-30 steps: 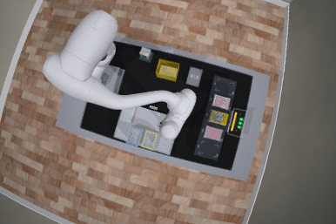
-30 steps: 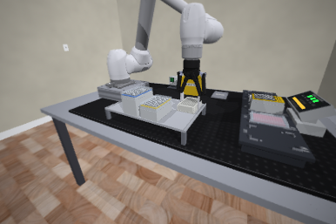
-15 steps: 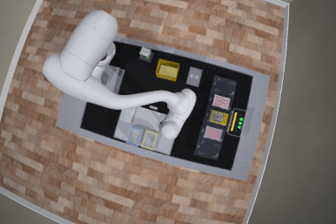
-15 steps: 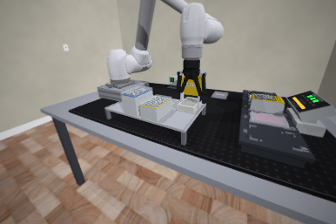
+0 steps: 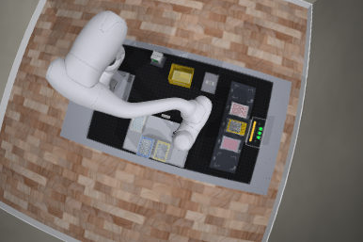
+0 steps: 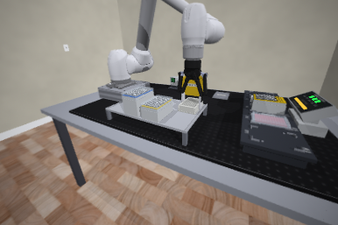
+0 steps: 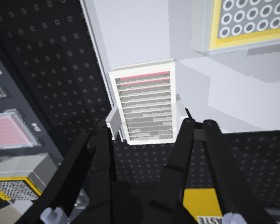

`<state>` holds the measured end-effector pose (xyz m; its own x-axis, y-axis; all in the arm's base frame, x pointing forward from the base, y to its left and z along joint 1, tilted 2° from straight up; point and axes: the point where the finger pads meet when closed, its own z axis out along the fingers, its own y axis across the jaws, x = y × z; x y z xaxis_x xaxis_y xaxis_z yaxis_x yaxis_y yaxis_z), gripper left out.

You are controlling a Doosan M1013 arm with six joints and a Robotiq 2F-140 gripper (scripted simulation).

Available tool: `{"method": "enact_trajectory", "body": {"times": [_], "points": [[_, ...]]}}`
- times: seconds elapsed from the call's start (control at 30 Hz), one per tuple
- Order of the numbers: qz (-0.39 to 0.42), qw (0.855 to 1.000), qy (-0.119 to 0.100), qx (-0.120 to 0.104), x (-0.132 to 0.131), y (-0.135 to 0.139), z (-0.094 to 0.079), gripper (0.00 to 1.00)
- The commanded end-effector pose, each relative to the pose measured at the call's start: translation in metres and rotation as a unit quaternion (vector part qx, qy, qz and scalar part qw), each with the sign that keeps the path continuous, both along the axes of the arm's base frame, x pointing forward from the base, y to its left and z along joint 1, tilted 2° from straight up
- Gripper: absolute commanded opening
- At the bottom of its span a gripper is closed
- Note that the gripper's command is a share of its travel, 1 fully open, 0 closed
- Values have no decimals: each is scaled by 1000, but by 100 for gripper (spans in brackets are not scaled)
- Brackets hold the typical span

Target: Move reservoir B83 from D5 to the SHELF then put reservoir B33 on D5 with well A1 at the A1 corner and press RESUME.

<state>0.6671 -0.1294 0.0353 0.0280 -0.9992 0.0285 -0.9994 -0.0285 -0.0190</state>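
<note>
On the grey shelf (image 6: 175, 122), going left to right in the exterior view, stand a blue-rimmed box (image 6: 137, 98), a yellow-rimmed box (image 6: 155, 106) just beside it, and then the white 12-trough reservoir (image 6: 190, 105) at the shelf's right end. The yellow-rimmed box is the reservoir's nearest neighbour; a strip of bare shelf lies between them.

Right of the shelf, across a stretch of black perforated surface (image 6: 219, 129), lies a small grey block (image 6: 220, 95), then the dark deck (image 6: 271, 139) carrying a yellow-rimmed tip rack (image 6: 268, 101) and a pink plate (image 6: 271, 120). From above, the deck's bracket positions at both ends hold nothing. The control panel (image 6: 312, 102) with its yellow strip and green lights sits at the far right. A yellow bin (image 5: 181, 74) stands further back on the surface, seen from above.

The hand (image 7: 143, 125) points straight down over the shelf's right end, clamped on the reservoir across its short width. In the wrist view the reservoir (image 7: 145, 102) shows its ribbed troughs, one end trough tinted pink, and a dark finger (image 7: 103, 135) stands on either long side. Whether the reservoir rests on the shelf or is just off it cannot be told.

The arm reaches from its base at the left, its long white forearm (image 5: 141, 106) passing over the shelf, the wrist (image 6: 194, 28) turned vertical above the hand.
</note>
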Motion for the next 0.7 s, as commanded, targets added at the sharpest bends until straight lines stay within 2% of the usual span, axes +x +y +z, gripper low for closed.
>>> {"method": "enact_trajectory", "body": {"times": [0.0,0.27,0.3,0.67], "points": [[-1,1000,-2,-1,1,-2,-5,0],[-1,1000,-2,-1,1,-2,-5,0],[-1,1000,-2,-1,1,-2,-5,77],[-1,1000,-2,-1,1,-2,-5,77]]}}
